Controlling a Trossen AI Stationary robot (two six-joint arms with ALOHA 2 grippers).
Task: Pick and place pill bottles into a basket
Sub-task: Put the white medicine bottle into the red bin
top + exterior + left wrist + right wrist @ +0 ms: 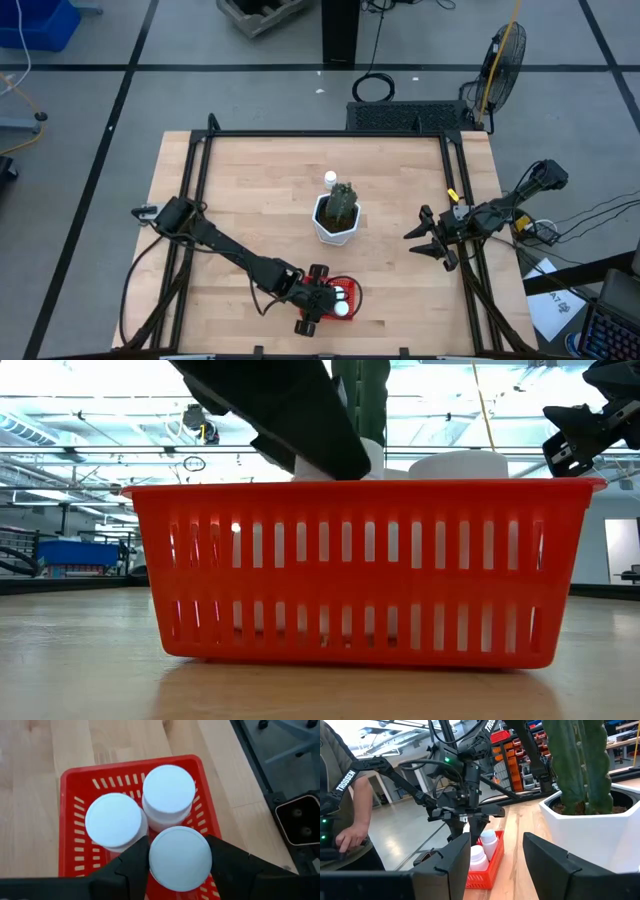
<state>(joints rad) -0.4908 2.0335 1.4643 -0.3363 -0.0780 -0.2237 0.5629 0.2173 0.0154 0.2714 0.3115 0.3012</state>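
Placing step: left hand (179,865) over the red basket (75,780) at the tabletop's (250,180) near edge, clenched on a third pill bottle (180,857) beside two already inside. Next: lower, release. Right hand (428,240) idle, spread. One bottle (330,180) waiting behind the pot (335,225).

Two pill bottles (116,821) crowd the basket (70,780); its front corner stays open.

Glossy red plastic mesh basket (70,820), smooth matt white plastic pill bottles (168,790), pale wood-grain table (45,755).
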